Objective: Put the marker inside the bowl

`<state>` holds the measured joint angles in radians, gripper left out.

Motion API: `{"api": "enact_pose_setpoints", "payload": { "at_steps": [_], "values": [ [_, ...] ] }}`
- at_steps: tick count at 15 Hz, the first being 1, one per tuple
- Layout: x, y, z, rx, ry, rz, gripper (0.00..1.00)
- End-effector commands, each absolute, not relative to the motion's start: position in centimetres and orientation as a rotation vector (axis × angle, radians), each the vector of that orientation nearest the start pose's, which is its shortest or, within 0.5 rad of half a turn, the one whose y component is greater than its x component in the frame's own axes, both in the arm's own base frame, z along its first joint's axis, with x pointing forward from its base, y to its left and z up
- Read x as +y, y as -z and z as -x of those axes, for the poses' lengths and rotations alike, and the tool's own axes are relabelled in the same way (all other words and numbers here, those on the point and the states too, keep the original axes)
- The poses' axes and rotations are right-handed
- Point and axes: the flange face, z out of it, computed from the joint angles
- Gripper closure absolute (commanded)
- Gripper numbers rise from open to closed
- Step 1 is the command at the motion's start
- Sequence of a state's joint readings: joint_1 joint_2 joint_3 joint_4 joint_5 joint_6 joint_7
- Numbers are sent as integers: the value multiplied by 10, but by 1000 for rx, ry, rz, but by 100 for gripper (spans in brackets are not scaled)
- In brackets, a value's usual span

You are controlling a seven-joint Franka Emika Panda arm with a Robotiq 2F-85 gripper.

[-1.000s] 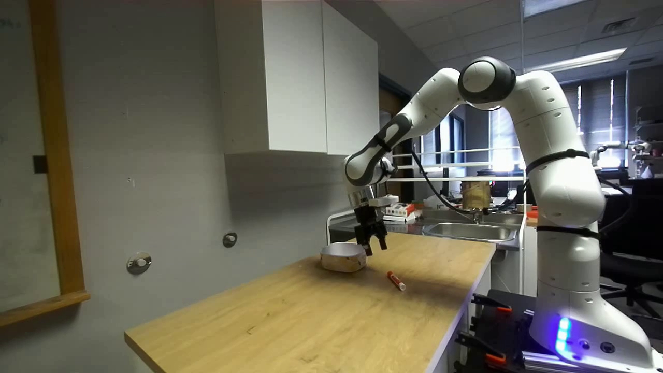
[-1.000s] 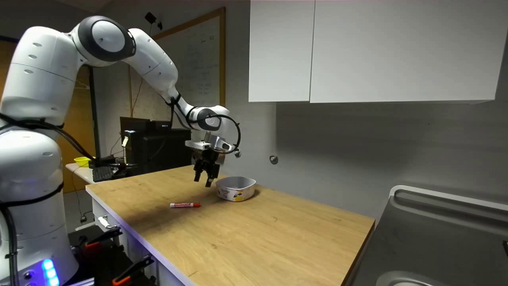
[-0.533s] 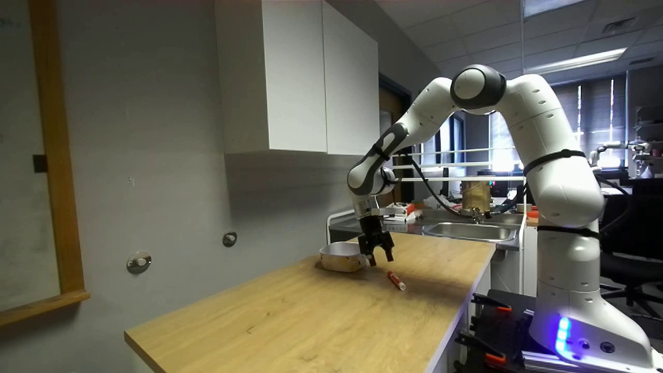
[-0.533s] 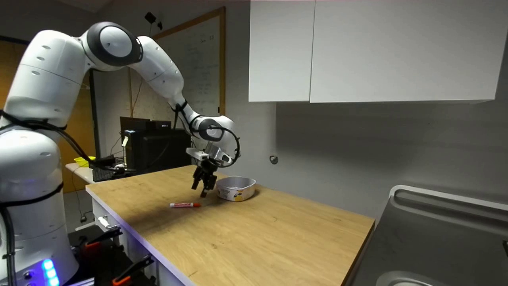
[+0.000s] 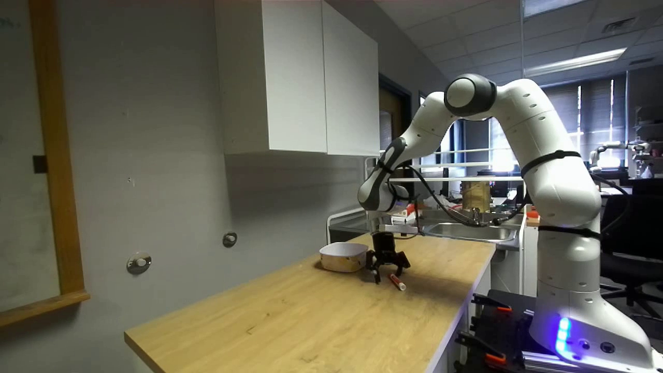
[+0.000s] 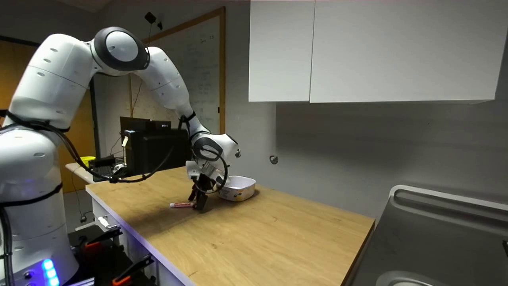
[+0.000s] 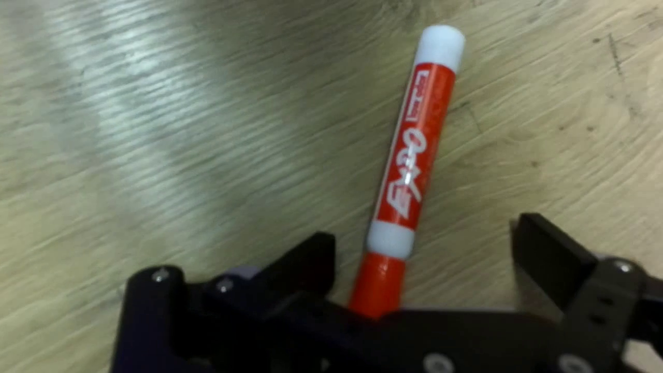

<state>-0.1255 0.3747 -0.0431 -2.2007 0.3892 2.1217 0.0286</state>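
The marker (image 7: 409, 166) is red with a white end and a red cap. It lies flat on the table in both exterior views (image 5: 397, 283) (image 6: 181, 205). The bowl (image 5: 342, 263) is whitish, low and wide, with printed sides. It stands upright near the wall and is out of the wrist view. My gripper (image 7: 426, 235) is open, low over the table, with its fingers on either side of the marker's cap end. The marker is closer to the left finger (image 7: 316, 259) in the wrist view. The end of the cap is hidden under the gripper body.
The wooden table (image 5: 290, 316) runs along the grey wall. The bowl (image 6: 238, 194) is just beside the gripper (image 6: 196, 204) on the wall side. White cabinets (image 5: 295, 77) hang above. A metal sink (image 5: 469, 231) lies beyond the table's far end.
My gripper has come down from above, beside the bowl, and moved over to the marker. It now is more tilted, around the cap end. The marker and the bowl have not moved.
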Motion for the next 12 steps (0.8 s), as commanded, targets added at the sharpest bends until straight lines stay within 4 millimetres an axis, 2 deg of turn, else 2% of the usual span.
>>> {"api": "enact_pose_setpoints", "payload": {
  "at_steps": [1, 7, 12],
  "values": [
    [-58, -192, -469, 868, -527, 2640, 0],
    [-32, -210, -423, 1153, -450, 2618, 0],
    [-16, -229, -413, 1314, -407, 2637, 0]
  ]
}}
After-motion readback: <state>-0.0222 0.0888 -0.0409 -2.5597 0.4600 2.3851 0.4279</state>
